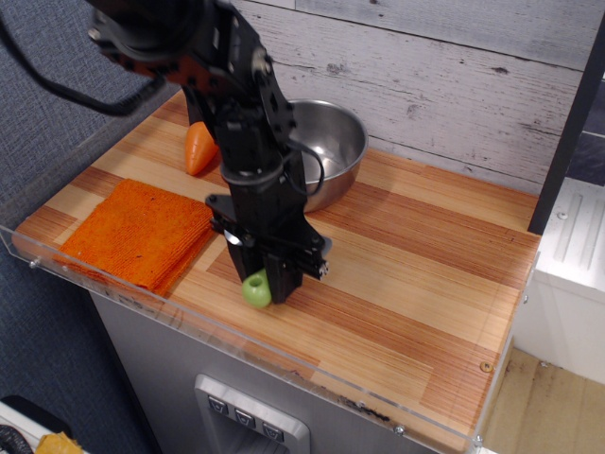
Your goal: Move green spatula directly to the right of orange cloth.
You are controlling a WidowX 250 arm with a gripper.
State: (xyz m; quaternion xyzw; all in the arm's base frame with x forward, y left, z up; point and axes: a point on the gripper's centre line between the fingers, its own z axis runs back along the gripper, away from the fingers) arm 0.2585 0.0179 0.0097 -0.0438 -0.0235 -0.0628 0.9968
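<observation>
**Inspector:** Your gripper [267,280] is low over the wooden counter [406,284], near its front edge. It is pinching the green spatula [256,288]. Only the rounded lime-green end shows, poking out below the black fingers.

**Operator:** Where does the spatula sit relative to the cloth?

**Inspector:** To the right of the orange cloth [132,233], close beside it but apart from it. A strip of bare wood shows between the cloth's right edge and the green end. You hold it a little nearer the front than the cloth's right corner.

**Operator:** Is it down on the surface?

**Inspector:** I cannot tell. The green end is at or just above the wood. The blade is hidden inside the gripper.

**Operator:** Anything else on the counter?

**Inspector:** A steel bowl [331,142] stands at the back near the plank wall, partly covered by your arm. An orange toy carrot [198,147] lies just left of the bowl, behind the cloth. The cloth itself lies flat and folded at the front left, up against the clear plastic rim [189,326].
</observation>
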